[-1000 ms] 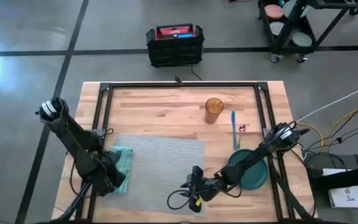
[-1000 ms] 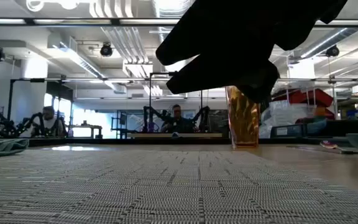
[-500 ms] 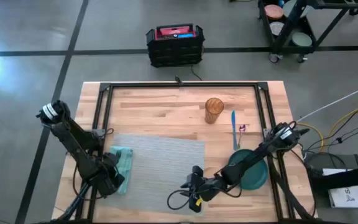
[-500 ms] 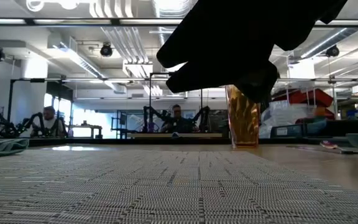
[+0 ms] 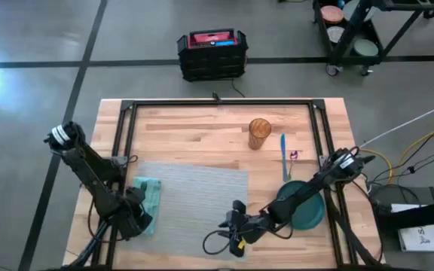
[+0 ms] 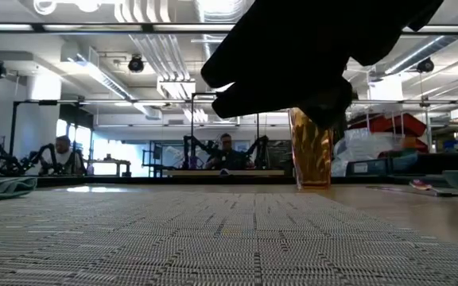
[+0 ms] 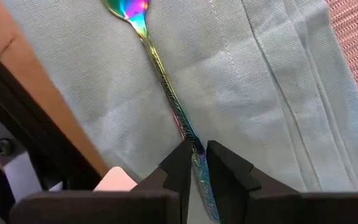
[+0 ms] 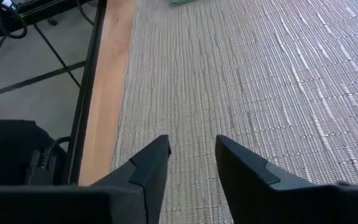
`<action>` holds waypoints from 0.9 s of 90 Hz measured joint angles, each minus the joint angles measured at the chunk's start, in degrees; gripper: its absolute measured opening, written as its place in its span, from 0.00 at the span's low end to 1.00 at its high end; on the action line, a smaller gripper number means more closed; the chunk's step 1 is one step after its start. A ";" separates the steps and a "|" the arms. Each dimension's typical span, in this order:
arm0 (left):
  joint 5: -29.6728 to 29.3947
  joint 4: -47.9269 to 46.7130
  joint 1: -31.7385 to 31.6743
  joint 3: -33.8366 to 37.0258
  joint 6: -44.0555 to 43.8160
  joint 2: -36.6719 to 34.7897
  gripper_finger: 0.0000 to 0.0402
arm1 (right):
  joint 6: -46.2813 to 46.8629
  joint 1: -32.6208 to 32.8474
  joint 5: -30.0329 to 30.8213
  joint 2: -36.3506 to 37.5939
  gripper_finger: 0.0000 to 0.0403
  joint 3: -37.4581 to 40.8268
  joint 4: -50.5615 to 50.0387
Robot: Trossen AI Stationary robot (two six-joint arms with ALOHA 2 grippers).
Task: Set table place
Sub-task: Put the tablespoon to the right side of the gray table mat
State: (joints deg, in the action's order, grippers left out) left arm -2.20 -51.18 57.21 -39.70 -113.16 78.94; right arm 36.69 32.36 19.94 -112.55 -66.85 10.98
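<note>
From above, the large light wooden plank table (image 5: 202,135) with its black rail frame carries the flat grey woven placemat (image 5: 194,199) near its front edge. The light teal cloth napkin (image 5: 148,197) lies at the mat's left end, and the left gripper (image 5: 136,218) sits over the napkin's near part. Over the last second the left arm has stayed still, and everything else keeps its position; I judge this to be the spoon being settled on the napkin. The right gripper (image 5: 236,218) hovers over the mat's right front corner. The dark green round plate (image 5: 306,211), amber ribbed tumbler (image 5: 259,132) and blue-handled utensil (image 5: 283,154) lie off the mat to its right, so most of the setting is not yet done.

At table height, the mat's weave fills the foreground, flat and unwrinkled, with the tumbler (image 6: 312,155) behind it.

The left wrist view shows the fingers (image 7: 180,168) closed on the handle of an iridescent rainbow metal spoon (image 7: 160,71) lying on the napkin (image 7: 260,93).

The right wrist view shows its fingers (image 8: 151,165) apart, holding nothing, above the mat (image 8: 260,81) near the table's edge strip.
</note>
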 joint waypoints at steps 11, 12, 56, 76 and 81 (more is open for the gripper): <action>1.37 -0.03 0.00 0.00 -0.03 0.00 0.09 | 0.02 0.00 0.00 0.00 0.33 0.00 0.02; 1.38 -0.04 0.00 0.00 -0.03 0.00 0.09 | 0.04 0.00 0.00 0.00 0.34 0.00 0.02; -1.20 3.24 0.02 0.00 0.44 1.10 0.09 | -0.33 0.00 0.00 0.00 0.38 0.00 0.02; -1.76 0.64 0.04 -0.94 1.67 -0.41 0.09 | -2.85 0.00 -0.94 0.00 0.36 0.00 -0.70; -1.74 -1.12 0.17 -1.64 1.70 -0.46 0.09 | -3.23 0.00 -0.94 0.00 0.35 0.00 -1.00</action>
State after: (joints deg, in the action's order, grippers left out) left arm -3.95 -52.31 57.39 -41.34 -111.46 78.47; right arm 33.46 32.36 19.00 -112.55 -66.85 9.99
